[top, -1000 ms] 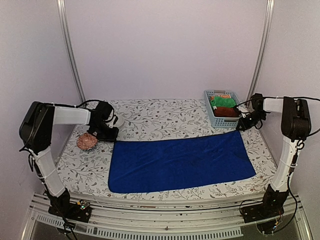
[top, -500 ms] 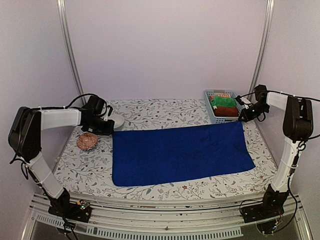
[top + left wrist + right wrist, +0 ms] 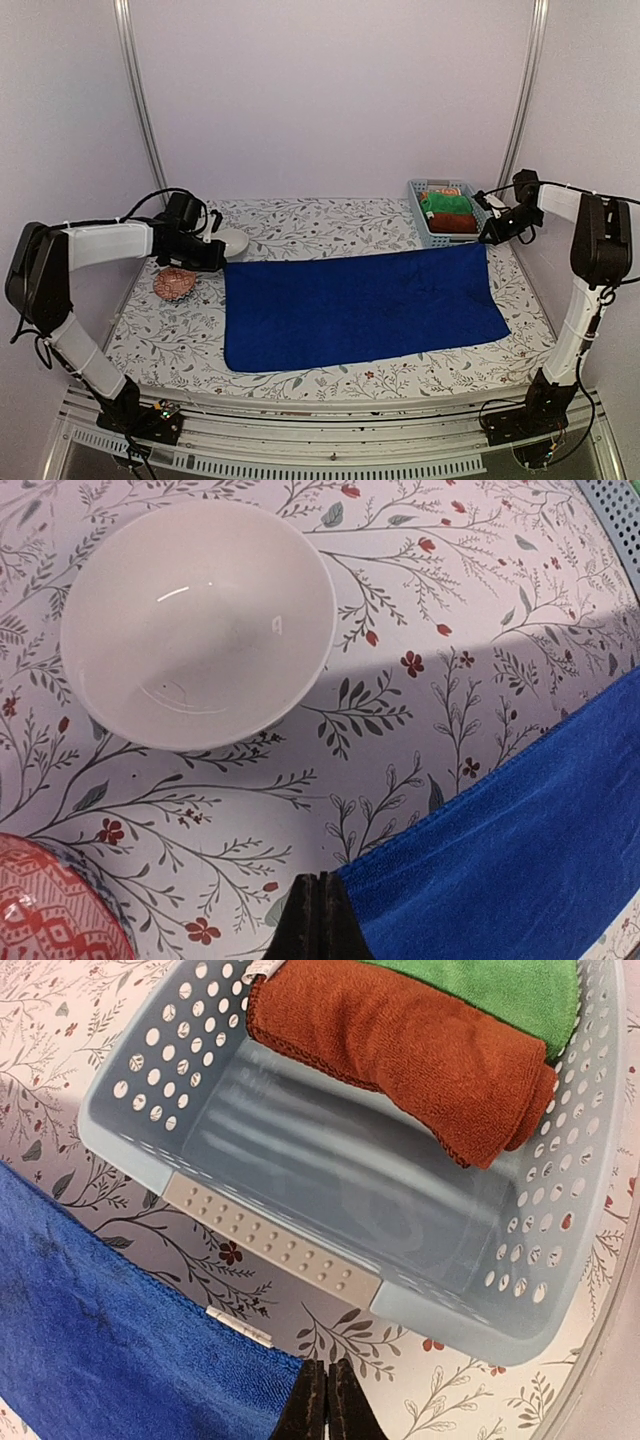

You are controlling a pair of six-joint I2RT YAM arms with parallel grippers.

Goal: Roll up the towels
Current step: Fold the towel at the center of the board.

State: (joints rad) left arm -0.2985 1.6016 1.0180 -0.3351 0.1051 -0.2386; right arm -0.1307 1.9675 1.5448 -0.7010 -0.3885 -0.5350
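Observation:
The royal blue towel lies spread across the middle of the table, its far edge held up. My left gripper is shut on its far left corner; in the left wrist view the closed fingertips pinch the edge of the blue towel. My right gripper is shut on the far right corner, and in the right wrist view it meets the blue towel beside its white label. The brick-red towel lies rolled in the basket.
The pale blue perforated basket stands at the back right, just beyond my right gripper, and also holds a green cloth. A white bowl and a red patterned bowl sit at the far left by my left gripper.
Both grippers have risen, lifting the blue towel's far edge with them. The towel has slid away from the near edge.

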